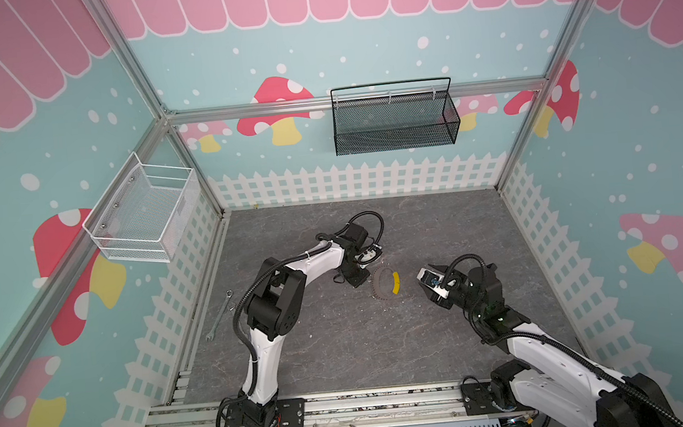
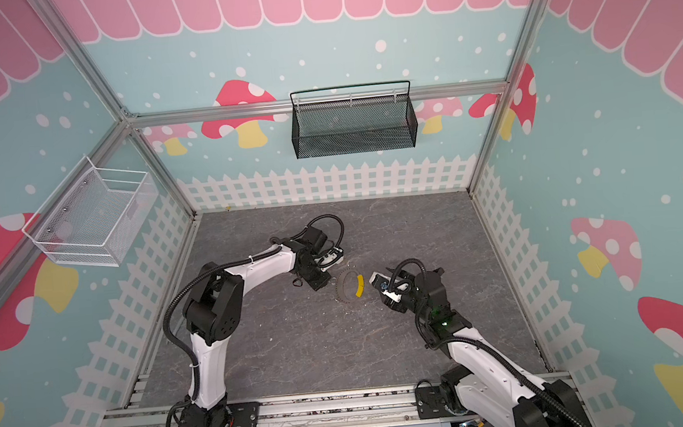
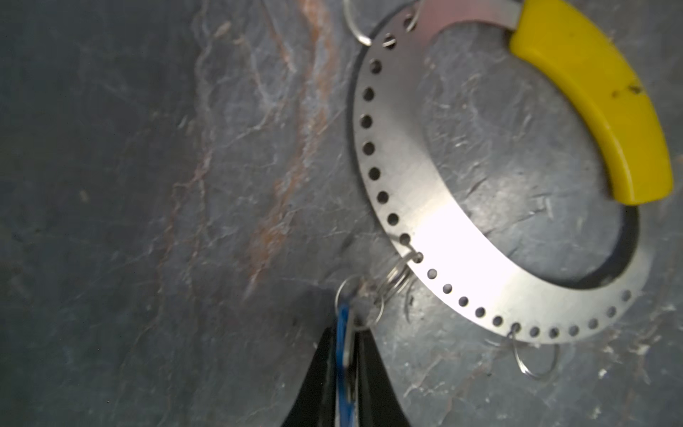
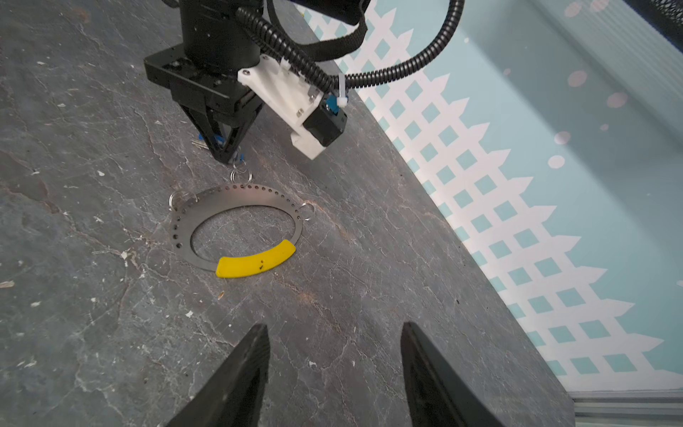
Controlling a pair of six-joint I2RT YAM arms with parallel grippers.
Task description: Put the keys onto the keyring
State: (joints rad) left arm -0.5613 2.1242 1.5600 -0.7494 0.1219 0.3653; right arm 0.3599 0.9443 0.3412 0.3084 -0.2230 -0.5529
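The keyring [image 3: 414,207] is a flat silver band with a row of holes and a yellow segment [image 3: 591,96]. It lies flat on the grey table in both top views [image 1: 384,285] [image 2: 347,288]. A small silver split ring [image 3: 360,307] hangs from one of its holes. My left gripper [image 3: 345,334] is shut on a blue-headed key [image 3: 342,319], whose head touches that small ring. From the right wrist view the left gripper [image 4: 226,157] stands just beyond the band. My right gripper [image 4: 334,329] is open and empty, a short way to the right of the keyring.
Two more split rings [image 3: 536,358] [image 3: 354,22] hang from the band. A long silver wrench [image 1: 218,316] lies by the left wall. A white wire basket [image 1: 144,213] and a black mesh basket [image 1: 395,118] hang on the walls.
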